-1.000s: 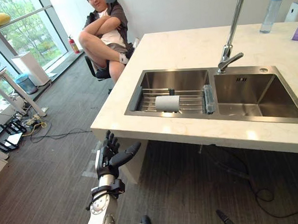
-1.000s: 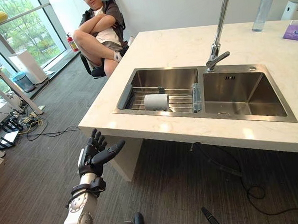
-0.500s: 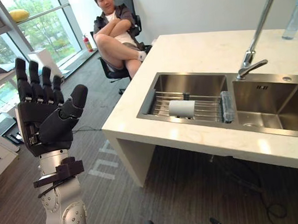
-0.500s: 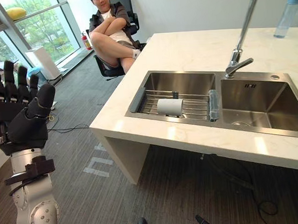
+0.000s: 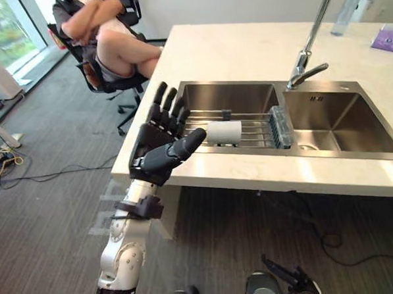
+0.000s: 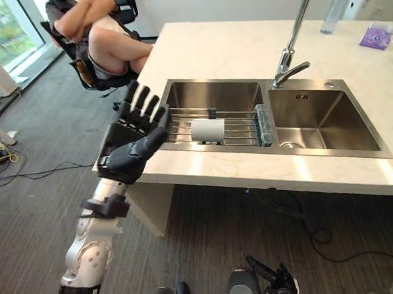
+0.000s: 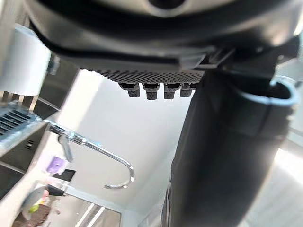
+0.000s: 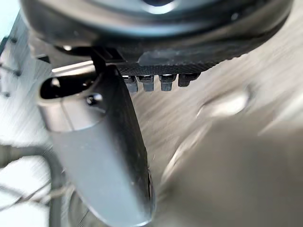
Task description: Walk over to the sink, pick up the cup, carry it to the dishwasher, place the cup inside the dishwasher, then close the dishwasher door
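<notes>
Far left, a person (image 5: 101, 33) is being carried by an office chair (image 5: 114, 82) beside the pale counter (image 5: 244, 49), arms folded. Next, the left hand (image 5: 154, 149) is being held up in front of the counter's near left corner, palm turned toward the sink (image 5: 343, 116). Its fingers (image 5: 168, 104) are being kept straight and spread, with the thumb (image 5: 186, 144) stuck out toward the basin, and nothing is being gripped.

Just past that thumb, the white cup (image 5: 223, 132) is being borne on its side by the wire rack (image 5: 255, 125) across the left basin, untouched by either hand. Moving right, the tall tap (image 5: 307, 59) is being shown behind the divider between the two basins. Further right on the counter, a clear bottle (image 5: 343, 9) and a purple packet (image 5: 383, 40) are being left well apart from the sink.

In the right wrist view, the right hand (image 8: 156, 33) is being held low over the grey floor (image 8: 246, 156), its fingers straight and nothing being held.
</notes>
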